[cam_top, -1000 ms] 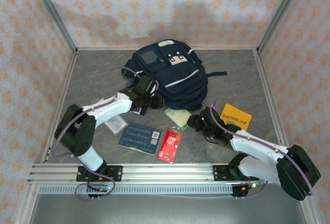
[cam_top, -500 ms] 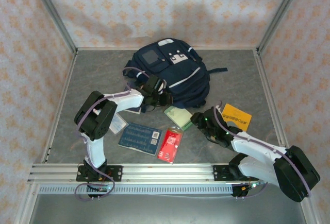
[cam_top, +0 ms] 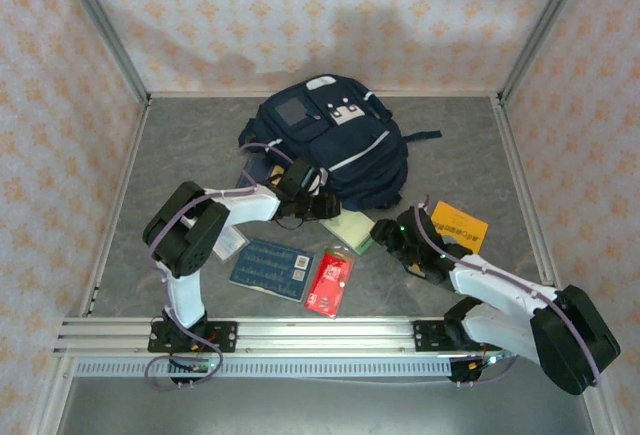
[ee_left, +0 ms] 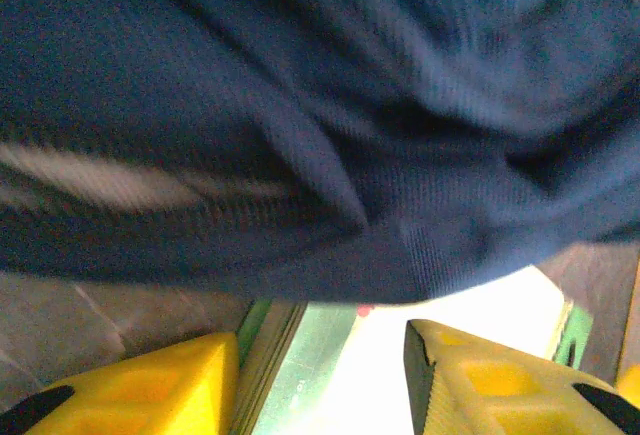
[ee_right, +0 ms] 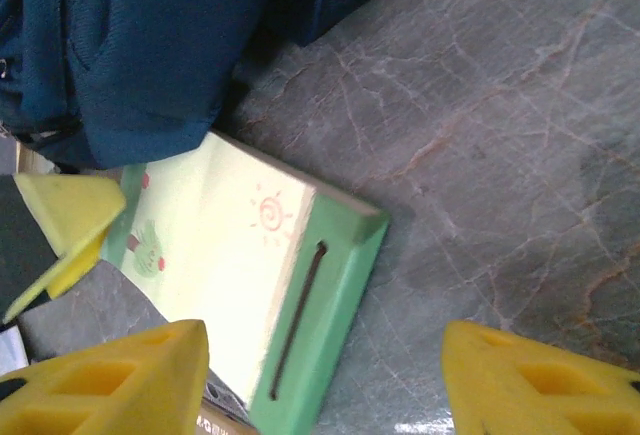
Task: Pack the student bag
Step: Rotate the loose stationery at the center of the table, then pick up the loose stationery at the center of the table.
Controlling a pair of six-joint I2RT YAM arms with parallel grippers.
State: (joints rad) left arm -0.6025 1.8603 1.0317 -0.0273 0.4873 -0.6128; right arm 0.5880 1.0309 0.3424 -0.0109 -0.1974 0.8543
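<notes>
1. Just within the last second the left gripper [cam_top: 322,203] has swung from the left flank of the student bag [cam_top: 330,140] rightward along its near hem. It now sits where the fabric overhangs the green notebook [cam_top: 348,226].
2. Its jaws stand wide and empty. In the wrist view, navy cloth hangs just ahead of the fingertips [ee_left: 130,390], with the notebook's cover below.
3. The right gripper [cam_top: 383,229] has barely shifted. Its jaws are wider open and hold nothing, aimed at the notebook's free end.
4. The bag lies at the far middle of the tabletop [cam_top: 180,145], grey patch up. No open mouth is visible, so packing looks hardly begun.
5. I judge that the left arm is placed to grasp the notebook.
6. Toward the near edge wait a blue card [cam_top: 272,268] and a red packet [cam_top: 330,282]. An orange packet [cam_top: 457,225] lies nearer the right edge.
7. Both grippers crowd the notebook, so a collision between them is the risk.
</notes>
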